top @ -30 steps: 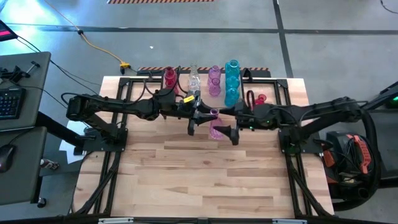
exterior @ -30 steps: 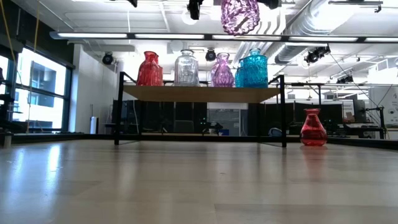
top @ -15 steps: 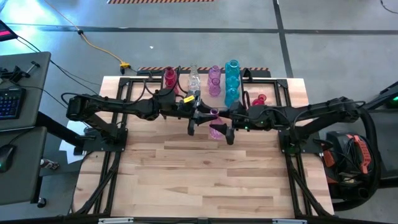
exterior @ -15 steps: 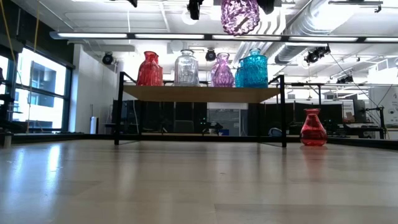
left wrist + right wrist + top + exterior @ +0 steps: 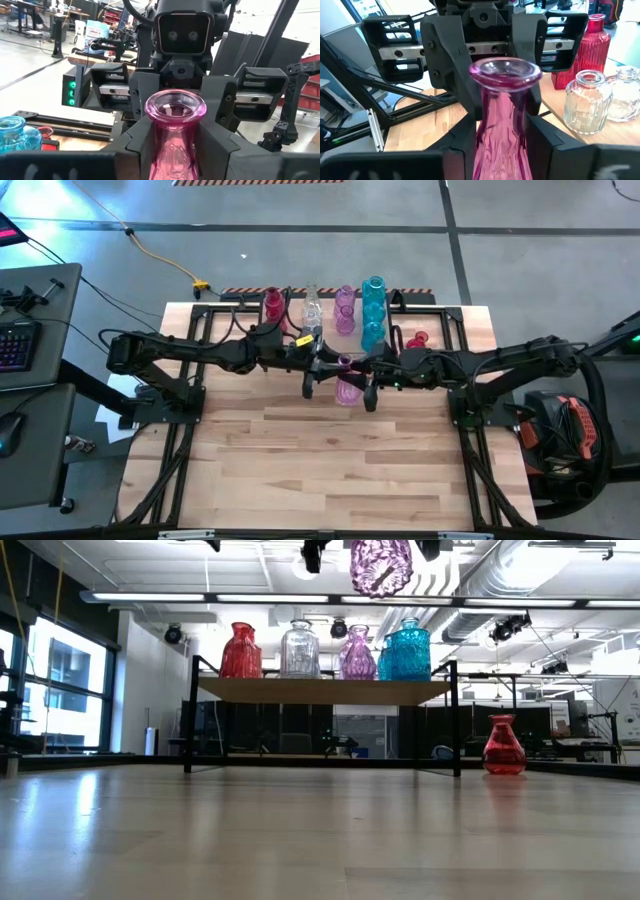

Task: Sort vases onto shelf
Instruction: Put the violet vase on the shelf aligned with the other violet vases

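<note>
Since a second ago your right claw (image 5: 367, 387) has slid leftward to meet the left claw (image 5: 318, 375). Both now clamp the neck of the pink-purple translucent glass vase (image 5: 346, 383), held high above the plank bench (image 5: 300, 460), in front of the low wooden shelf (image 5: 320, 690) carrying four colours of vases.

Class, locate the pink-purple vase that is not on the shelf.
The pink-purple vase hangs above mid-table between the left gripper and right gripper, in front of the shelf.
</note>
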Motion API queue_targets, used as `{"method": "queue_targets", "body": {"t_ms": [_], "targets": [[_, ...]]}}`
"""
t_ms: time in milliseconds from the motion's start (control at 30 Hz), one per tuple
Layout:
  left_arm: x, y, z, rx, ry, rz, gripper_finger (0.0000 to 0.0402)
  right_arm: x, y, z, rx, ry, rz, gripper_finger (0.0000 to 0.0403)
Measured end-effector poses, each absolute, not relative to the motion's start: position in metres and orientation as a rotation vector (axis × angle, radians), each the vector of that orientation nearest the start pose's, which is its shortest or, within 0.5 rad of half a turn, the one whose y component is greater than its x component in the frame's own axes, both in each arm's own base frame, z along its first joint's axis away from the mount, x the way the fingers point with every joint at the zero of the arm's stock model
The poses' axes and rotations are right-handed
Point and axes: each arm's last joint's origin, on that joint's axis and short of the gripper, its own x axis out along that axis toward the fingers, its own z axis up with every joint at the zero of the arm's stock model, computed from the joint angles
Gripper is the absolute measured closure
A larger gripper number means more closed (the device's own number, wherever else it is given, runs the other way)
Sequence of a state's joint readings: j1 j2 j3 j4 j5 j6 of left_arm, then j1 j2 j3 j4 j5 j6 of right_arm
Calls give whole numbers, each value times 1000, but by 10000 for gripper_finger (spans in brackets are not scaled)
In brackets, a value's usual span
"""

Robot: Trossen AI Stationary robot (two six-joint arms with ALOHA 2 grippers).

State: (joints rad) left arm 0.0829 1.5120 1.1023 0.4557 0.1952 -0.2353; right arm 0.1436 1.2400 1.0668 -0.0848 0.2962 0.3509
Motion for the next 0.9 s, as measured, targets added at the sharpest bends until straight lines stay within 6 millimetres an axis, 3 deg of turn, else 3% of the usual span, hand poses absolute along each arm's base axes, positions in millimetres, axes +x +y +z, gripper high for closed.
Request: {"method": "queue_targets", "body": {"t_ms": [633, 900], "targets": [[348, 23, 330, -224, -40, -121, 277, 277, 32, 347, 303, 205, -191, 304], [348, 23, 330, -224, -38, -126, 244, 277, 32, 347, 303, 206, -192, 304]]}}
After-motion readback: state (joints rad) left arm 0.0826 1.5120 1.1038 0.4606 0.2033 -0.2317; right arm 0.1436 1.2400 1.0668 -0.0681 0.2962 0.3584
